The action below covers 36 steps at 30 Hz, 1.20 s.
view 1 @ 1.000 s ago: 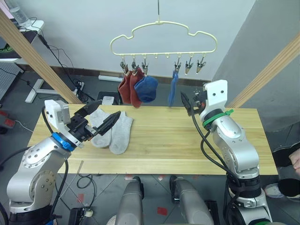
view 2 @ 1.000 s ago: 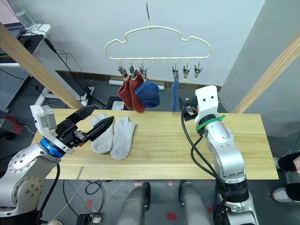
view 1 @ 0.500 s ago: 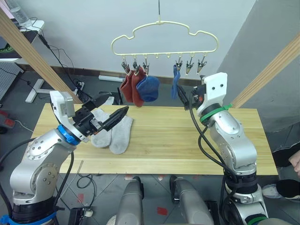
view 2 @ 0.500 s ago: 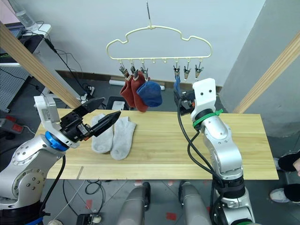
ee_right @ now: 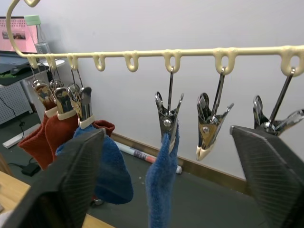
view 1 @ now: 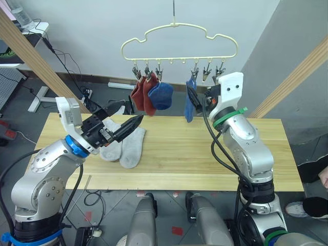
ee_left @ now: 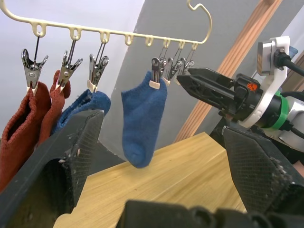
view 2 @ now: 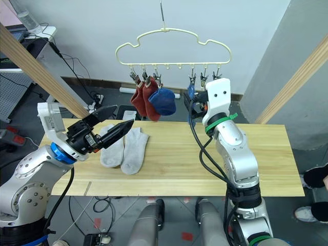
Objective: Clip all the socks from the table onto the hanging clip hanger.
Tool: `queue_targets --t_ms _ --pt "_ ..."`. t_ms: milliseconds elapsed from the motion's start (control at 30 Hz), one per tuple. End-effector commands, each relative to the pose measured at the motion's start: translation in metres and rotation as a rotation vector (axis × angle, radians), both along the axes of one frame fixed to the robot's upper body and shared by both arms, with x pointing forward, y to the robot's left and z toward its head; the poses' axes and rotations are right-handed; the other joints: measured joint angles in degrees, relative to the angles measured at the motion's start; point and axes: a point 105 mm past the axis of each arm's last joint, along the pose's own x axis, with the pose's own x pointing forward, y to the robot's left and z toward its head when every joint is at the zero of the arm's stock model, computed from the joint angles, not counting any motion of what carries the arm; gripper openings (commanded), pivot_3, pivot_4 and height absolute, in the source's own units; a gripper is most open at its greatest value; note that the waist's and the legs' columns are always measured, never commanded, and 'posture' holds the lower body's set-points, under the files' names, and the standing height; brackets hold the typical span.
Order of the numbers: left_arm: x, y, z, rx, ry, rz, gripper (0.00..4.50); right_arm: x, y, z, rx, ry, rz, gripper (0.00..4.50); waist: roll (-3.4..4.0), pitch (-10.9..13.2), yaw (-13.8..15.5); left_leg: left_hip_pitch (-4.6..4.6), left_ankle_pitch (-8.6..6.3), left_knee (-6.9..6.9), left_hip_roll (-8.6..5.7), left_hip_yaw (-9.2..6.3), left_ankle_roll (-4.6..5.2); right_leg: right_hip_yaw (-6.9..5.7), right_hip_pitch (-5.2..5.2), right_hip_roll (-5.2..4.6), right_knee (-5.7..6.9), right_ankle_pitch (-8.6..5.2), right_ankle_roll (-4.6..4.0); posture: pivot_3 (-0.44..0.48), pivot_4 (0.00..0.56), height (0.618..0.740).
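Left eye view: a pale-yellow clip hanger [view 1: 179, 43] hangs above the far edge of the wooden table [view 1: 205, 154], with two rust red socks [view 1: 142, 96] and a blue sock [view 1: 161, 96] clipped at its left and another blue sock [view 1: 189, 102] nearer the right. Two light grey socks [view 1: 125, 146] lie side by side on the table's left part. The left gripper [view 1: 123, 119] hovers above them, fingers spread wide and empty, while the right gripper [ee_left: 202, 83], raised beside the hanging blue sock, also has its fingers wide apart

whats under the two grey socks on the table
The two grey socks lie side by side, flat on the bare wooden table. No edge of anything pokes out from beneath them, though the wood they cover is hidden.
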Motion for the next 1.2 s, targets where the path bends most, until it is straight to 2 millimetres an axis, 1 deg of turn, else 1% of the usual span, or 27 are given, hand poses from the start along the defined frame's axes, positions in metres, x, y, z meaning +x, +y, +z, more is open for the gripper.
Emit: queue_targets --t_ms 33,267,333,367,433,867,1200 --pt "-0.007 -0.005 0.009 0.019 -0.047 -0.025 4.5 -0.001 -0.002 0.013 0.008 -0.058 -0.03 4.15 0.0 0.0 0.01 0.0 0.0 0.0 0.0 0.0 0.0 0.0 0.0 0.0 0.0 0.0 0.0 0.093 0.349 0.74" --pt "-0.006 -0.005 0.007 0.022 -0.046 -0.019 4.5 0.004 -0.003 0.011 0.008 -0.047 -0.056 4.15 0.0 0.0 0.0 0.0 0.0 0.0 0.0 0.0 0.0 0.0 0.0 0.0 0.01 0.0 0.0 0.092 0.349 0.74" --pt "-0.006 -0.005 0.007 0.023 -0.048 -0.018 4.5 0.007 -0.005 0.009 0.008 -0.038 -0.072 3.75 0.0 0.0 0.0 0.0 0.0 0.0 0.0 0.01 0.0 0.01 0.0 0.0 0.01 0.0 0.0 0.093 0.348 0.74" --pt "-0.006 -0.005 0.007 0.024 -0.049 -0.018 4.5 0.008 -0.005 0.009 0.008 -0.037 -0.076 3.66 0.0 0.0 0.0 0.0 0.0 0.0 0.0 0.01 0.0 0.01 0.0 0.0 0.01 0.0 0.0 0.093 0.348 0.74" --pt "-0.006 -0.005 0.007 0.026 -0.05 -0.018 4.5 0.009 -0.005 0.01 0.005 -0.037 -0.081 3.01 0.0 0.0 0.0 0.0 0.0 0.0 0.0 0.01 0.0 0.0 0.0 0.0 0.01 0.0 0.0 0.093 0.348 0.74" --pt "-0.006 -0.006 0.006 0.027 -0.048 -0.011 4.5 0.022 -0.012 0.01 -0.002 -0.029 -0.141 3.01 0.0 0.0 0.02 0.0 0.0 0.0 -0.01 0.01 0.0 0.0 -0.01 0.01 0.01 0.0 0.0 0.101 0.344 0.74" --pt "-0.006 -0.006 0.006 0.032 -0.049 -0.009 4.5 0.029 -0.013 0.01 0.0 -0.025 -0.156 3.01 0.0 0.0 0.04 0.0 0.0 0.0 -0.01 0.0 0.0 0.0 -0.01 0.01 0.01 0.0 -0.01 0.111 0.335 0.74"
